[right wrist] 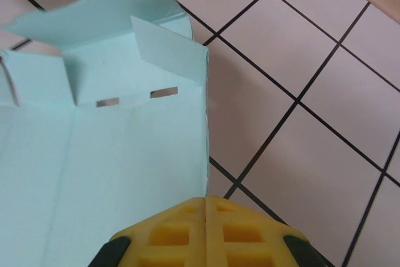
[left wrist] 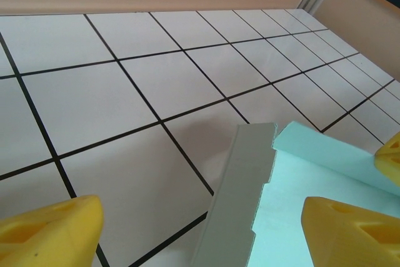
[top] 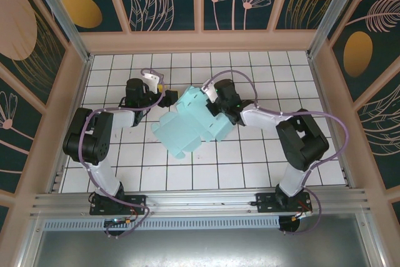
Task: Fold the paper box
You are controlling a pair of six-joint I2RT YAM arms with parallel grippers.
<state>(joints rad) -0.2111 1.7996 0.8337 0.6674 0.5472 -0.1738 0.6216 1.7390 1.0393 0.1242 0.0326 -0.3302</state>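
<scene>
At the left of the top view we see the left arm (top: 94,136) bent up over the white tiled table (top: 125,161). The left gripper (top: 160,87) sits in the upper middle-left of the frame, just beside the upper left edge of the paper box (top: 187,126). In the left wrist view its yellow fingertips (left wrist: 53,232) stand wide apart at the bottom corners, so the left gripper (left wrist: 200,236) is open and holds nothing. A raised flap (left wrist: 240,186) of the card shows between them, with the mint sheet (left wrist: 306,179) to its right. We cannot tell whether the fingers touch it.

The paper box lies in the middle of the top view, partly unfolded and turned at a slant to the tile lines. In the right wrist view it (right wrist: 106,154) fills the left half, with two small slots (right wrist: 134,97) and flaps standing up at the upper left.

At the box's upper right edge in the top view sits the right gripper (top: 211,105). In its own wrist view the jaws of the right gripper (right wrist: 206,226) are pressed together at the bottom centre, and the card's right edge runs behind them, but the gripper holds nothing. The right arm (top: 300,139) bends back toward the lower right.
</scene>
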